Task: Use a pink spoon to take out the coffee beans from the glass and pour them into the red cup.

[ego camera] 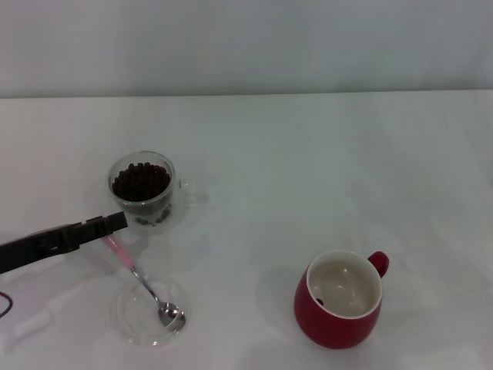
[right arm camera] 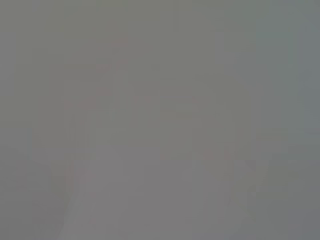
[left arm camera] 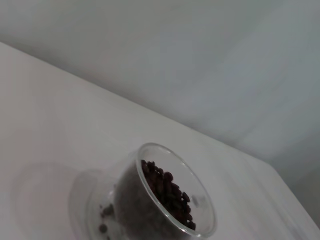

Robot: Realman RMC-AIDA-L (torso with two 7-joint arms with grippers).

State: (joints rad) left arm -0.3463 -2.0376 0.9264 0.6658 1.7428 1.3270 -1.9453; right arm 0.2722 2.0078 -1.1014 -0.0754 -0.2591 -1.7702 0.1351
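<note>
Near the bench's left edge, the pink spoon point(ego camera: 142, 281) is met by the left tool point(ego camera: 115, 223); its grip cannot be told. The handle should be let go, then the tool drawn away.

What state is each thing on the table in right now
Clear double-walled glass: upright, holding dark coffee beans.
Squat red cup: upright, nearly empty.
Pink-handled metal spoon: bowl resting on the flat clear saucer.
Left gripper: at the spoon's handle end.
Right gripper: out of view.
</note>
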